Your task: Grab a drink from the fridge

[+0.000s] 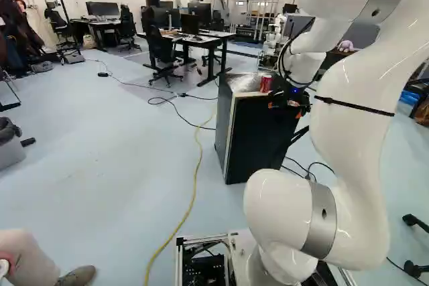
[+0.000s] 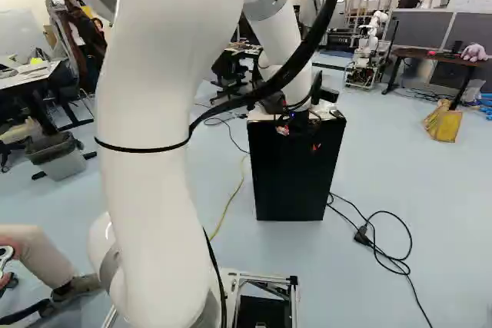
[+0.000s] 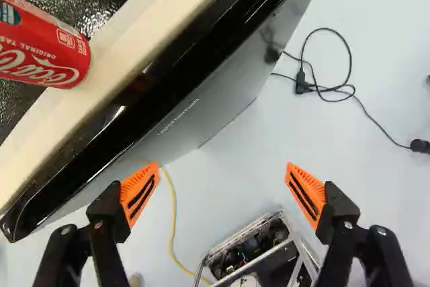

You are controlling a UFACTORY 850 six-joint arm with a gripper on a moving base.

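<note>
The small black fridge [image 1: 258,135] stands ahead of the base, its dark front [image 2: 296,178] facing the arm and its door closed. On its top, by the front edge, a red drink can [image 1: 266,84] stands upright. At the fridge's top front edge hangs my gripper [image 1: 289,102] in the left base view, close beside the can. Seen from the wrist, my gripper [image 3: 223,191] is open with nothing between its orange pads. Ahead of the fingers lies the fridge's top front edge [image 3: 127,65], with the can [image 3: 44,45] beyond it. Fridge contents are hidden.
Black cables [image 2: 377,243] lie on the floor right of the fridge, a yellow cable [image 1: 196,179] left of it. Desks [image 1: 201,39] with monitors and chairs stand behind. Another robot [image 2: 369,44] stands at the back. A person's leg and shoe [image 1: 77,276] are near the base's left.
</note>
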